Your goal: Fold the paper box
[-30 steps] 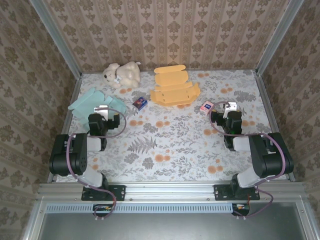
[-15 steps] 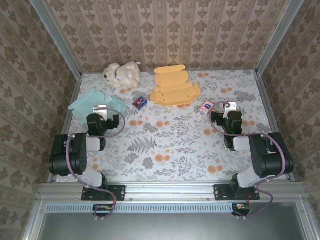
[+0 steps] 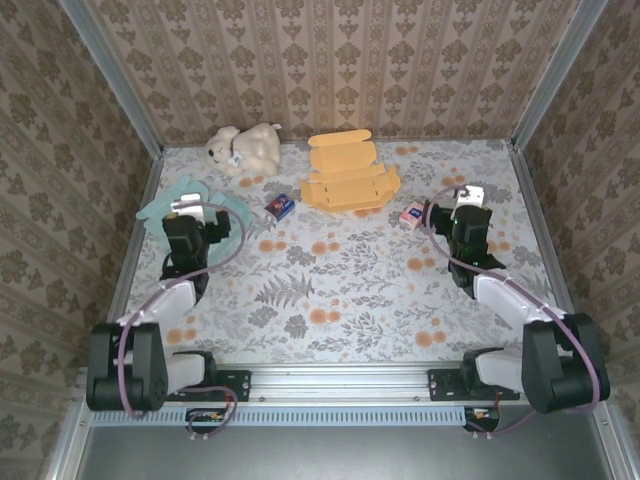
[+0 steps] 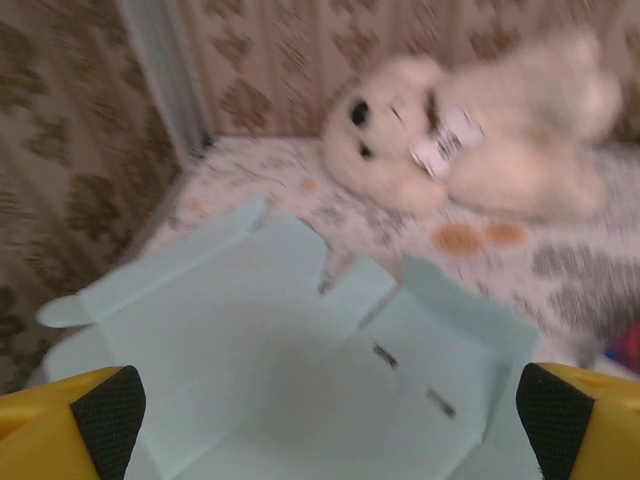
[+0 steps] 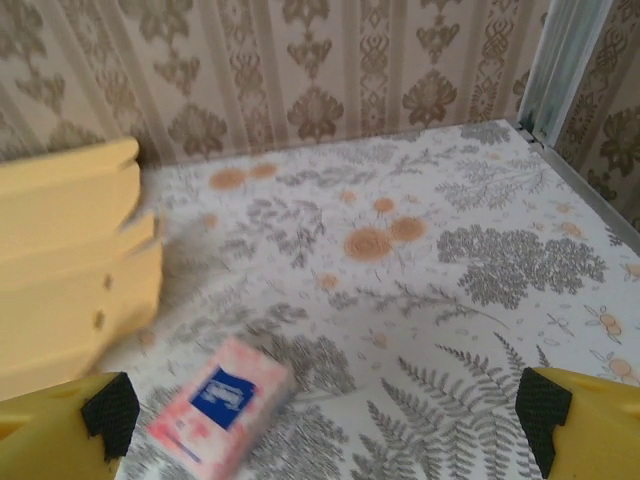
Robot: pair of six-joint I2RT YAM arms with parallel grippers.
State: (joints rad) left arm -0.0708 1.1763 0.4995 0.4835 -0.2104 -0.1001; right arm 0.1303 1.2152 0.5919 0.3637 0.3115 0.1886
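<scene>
Hovering L end effector, released & empty, w/ mint paper box flat directly beneath. Holding R end effector equally released, w/ orange paper box at its left. Probably best: dropping low onto a side flap, pinching near crease, avoiding sliding sheet.

Floral tabletop, near centre: open passage. Flat orange cardboard box at rear centre, flanked by small blue packet left, pink packet right. Cream plush bear and pale green cardboard sheet crowd far-left corner.
</scene>
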